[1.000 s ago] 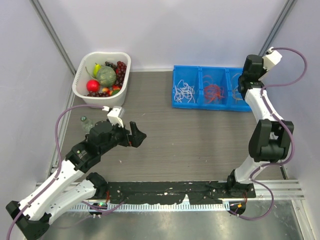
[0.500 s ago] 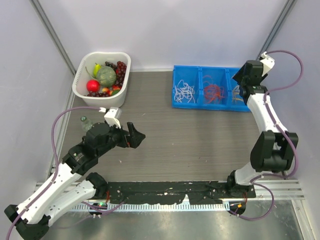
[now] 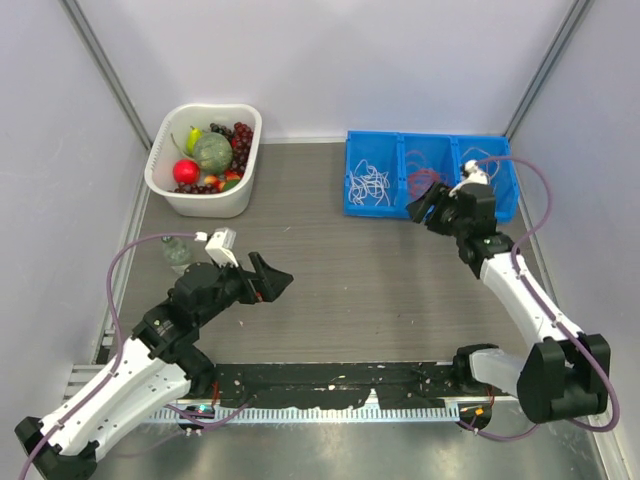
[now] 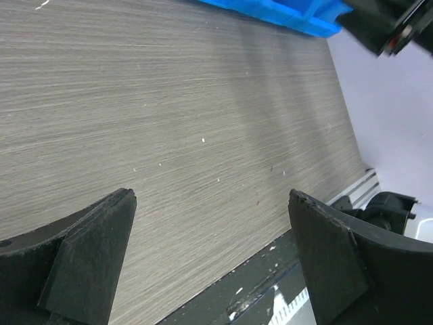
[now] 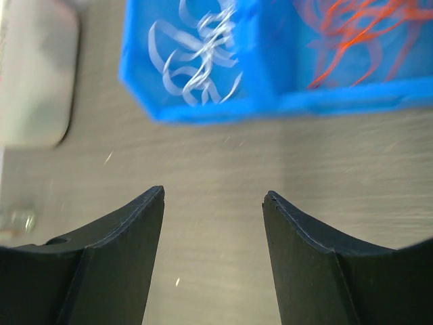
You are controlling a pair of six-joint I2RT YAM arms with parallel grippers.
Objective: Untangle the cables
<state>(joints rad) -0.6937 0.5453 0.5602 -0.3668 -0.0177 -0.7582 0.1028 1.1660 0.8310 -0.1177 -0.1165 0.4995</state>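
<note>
Cables (image 3: 372, 183): white strands (image 5: 196, 57) and red strands (image 5: 352, 27) in neighbouring compartments of blue bin (image 3: 375, 211), far right of desk (image 3: 380, 290).
Right gripper (image 5: 213, 194): jaws wide, nothing between; hovering just in front of bin's near wall, facing the white compartment.
Left gripper (image 3: 272, 282): jaws wide, nothing held; over bare desk, well apart from bin.
Risk, strands: closing on a clump likely lifts several at once, being thin, floppy and looped over one another.
Risk, bin: jaw tip catching the near wall could shove or tip it.
Top view only: both arms, fruit in basket (image 3: 200, 205); third compartment partly hidden behind right arm.
Right wrist only: single white loops, somewhat blurred.
Left wrist only: desk grain, bin corner; no cable visible.
</note>
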